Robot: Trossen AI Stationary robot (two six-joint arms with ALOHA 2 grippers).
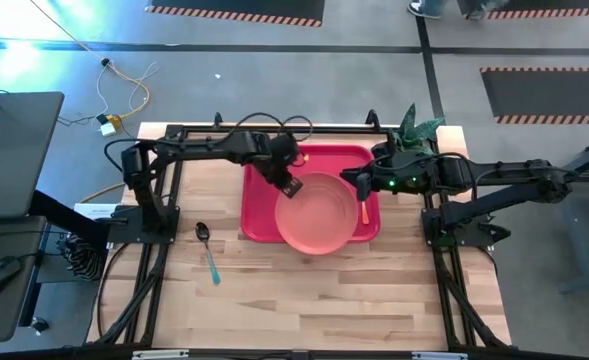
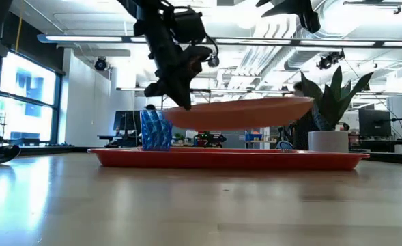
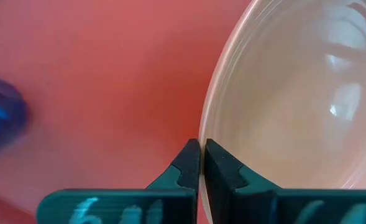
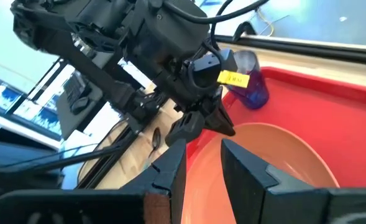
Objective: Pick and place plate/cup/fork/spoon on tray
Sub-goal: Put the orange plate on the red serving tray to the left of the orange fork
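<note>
High view: plate [image 1: 319, 213] is gripped by its rim in left end effector [image 1: 292, 187], fingers closed on it, held tilted above tray [image 1: 257, 215]. Cup [image 2: 155, 130] stands on tray. Right end effector [image 1: 359, 180] hovers nearby, fingers narrowly apart. Spoon [image 1: 208, 253] lies on desk [image 1: 304, 300].

the tray [image 1: 262, 222] lies mid-surface [image 1: 304, 300]. over it the plate [image 1: 319, 212] hangs tilted, its left rim pinched in the left claw [image 1: 291, 187]. the cup [image 2: 155, 130] stands in the tray, left of the plate. the fork [image 1: 364, 207] lies in the tray at the plate's right. the spoon [image 1: 208, 252] rests on the surface, left of the tray. the right claw [image 1: 356, 181] hovers over the tray's right part.
</note>
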